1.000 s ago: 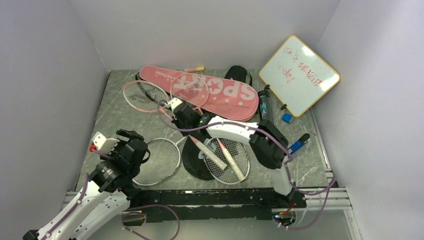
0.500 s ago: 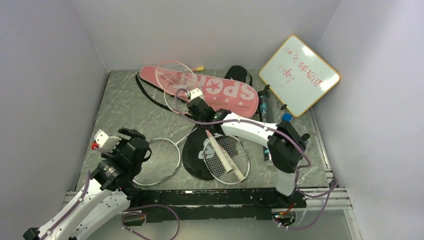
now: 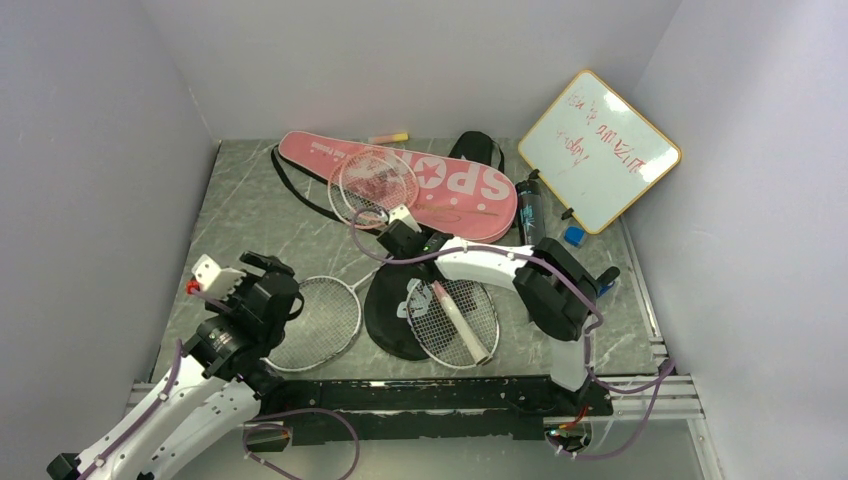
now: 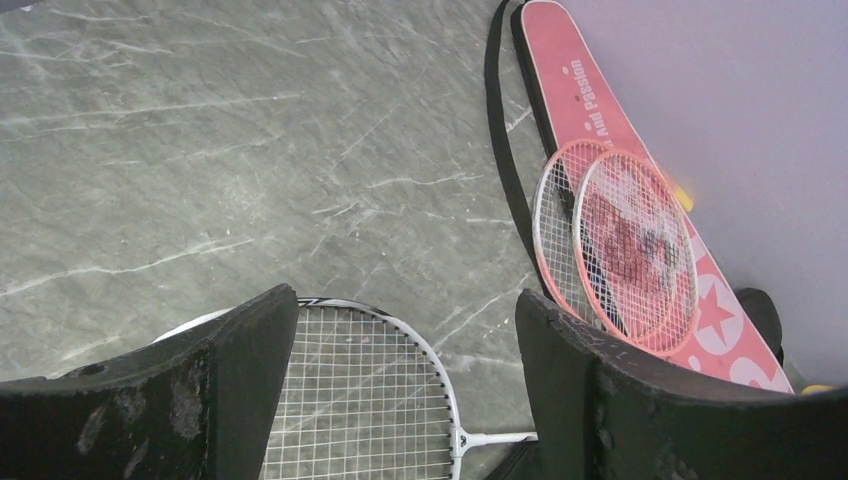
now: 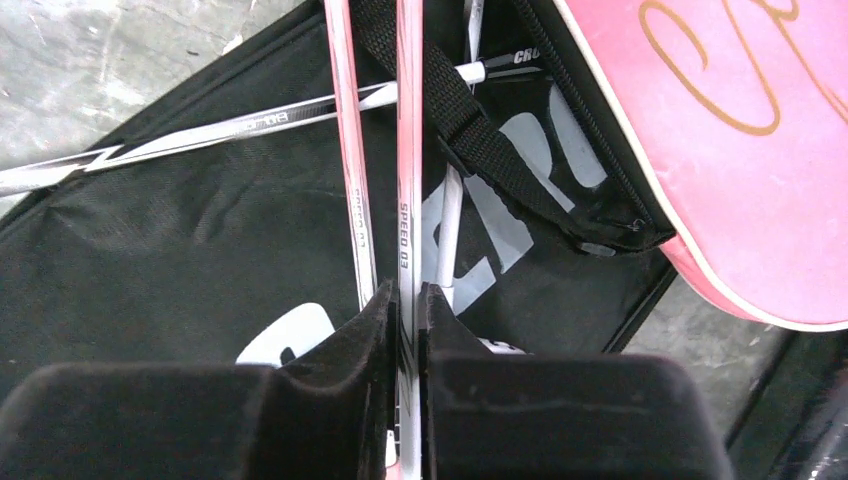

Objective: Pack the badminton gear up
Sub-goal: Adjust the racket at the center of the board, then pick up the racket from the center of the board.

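My right gripper [image 5: 408,300] is clenched on the shaft of 1 pink racket [image 5: 409,150]. The 2nd pink racket [image 5: 350,150] runs just beside it, and both cross the black cover [image 5: 150,240]. Their heads overlap on the pink cover [image 3: 470,190]. My left gripper [image 4: 400,305] hangs spread wide, holding nothing, above a white racket [image 4: 360,400] on the table [image 4: 200,150].

Smooth pink cover [image 5: 740,150], matt black cover [image 5: 150,240]
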`<act>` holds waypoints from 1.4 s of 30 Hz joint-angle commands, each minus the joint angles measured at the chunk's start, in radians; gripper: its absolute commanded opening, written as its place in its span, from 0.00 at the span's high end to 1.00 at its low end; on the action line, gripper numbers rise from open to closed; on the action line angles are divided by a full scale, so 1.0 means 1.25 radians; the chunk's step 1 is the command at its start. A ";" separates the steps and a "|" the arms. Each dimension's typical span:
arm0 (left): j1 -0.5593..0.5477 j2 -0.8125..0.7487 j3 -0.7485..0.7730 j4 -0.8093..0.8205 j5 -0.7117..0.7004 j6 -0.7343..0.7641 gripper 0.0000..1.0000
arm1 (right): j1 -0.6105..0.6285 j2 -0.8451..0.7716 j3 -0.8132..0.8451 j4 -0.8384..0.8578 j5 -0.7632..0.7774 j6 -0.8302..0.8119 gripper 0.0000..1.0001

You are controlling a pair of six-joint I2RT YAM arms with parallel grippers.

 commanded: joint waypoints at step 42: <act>0.003 0.002 -0.002 0.113 0.024 0.113 0.13 | -0.027 0.086 0.072 -0.006 -0.168 -0.017 0.74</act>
